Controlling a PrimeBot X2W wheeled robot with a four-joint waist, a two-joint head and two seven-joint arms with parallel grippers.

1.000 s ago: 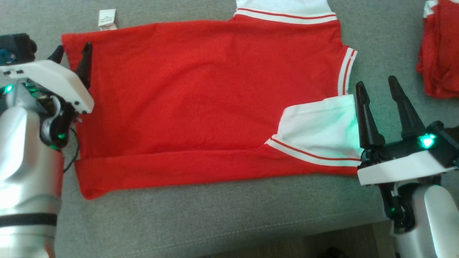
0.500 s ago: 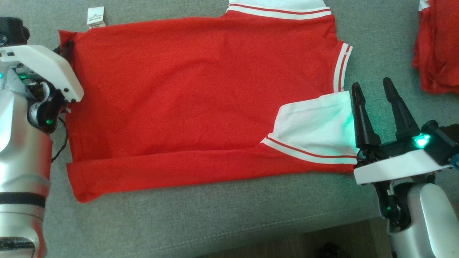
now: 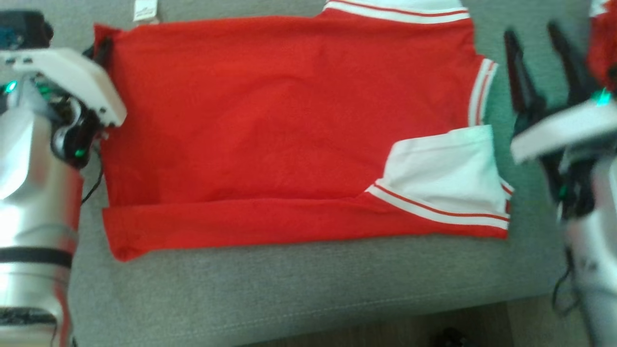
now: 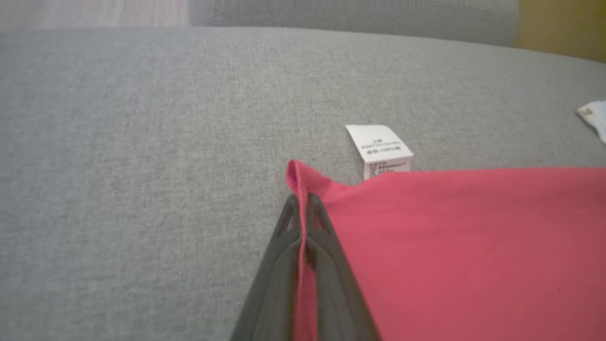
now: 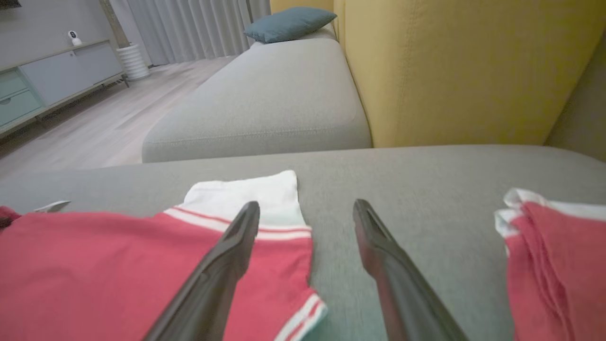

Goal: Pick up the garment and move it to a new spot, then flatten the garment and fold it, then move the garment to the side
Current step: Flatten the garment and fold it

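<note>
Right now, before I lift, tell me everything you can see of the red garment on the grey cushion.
The red garment, soft knit-looking fabric with white red-striped trim, lies spread flat on the grey fabric cushion, a fold line running along its near edge. One white sleeve is folded onto the body; a white care label sticks out by the far left corner. The left gripper has its fingers shut on that corner, which puckers up past their tips.

garment (image 3: pixel 289 120) flat on cushion (image 3: pixel 289 294) | tag (image 3: pixel 144 10) behind its left corner | pile (image 3: pixel 606 48) right, apart
</note>
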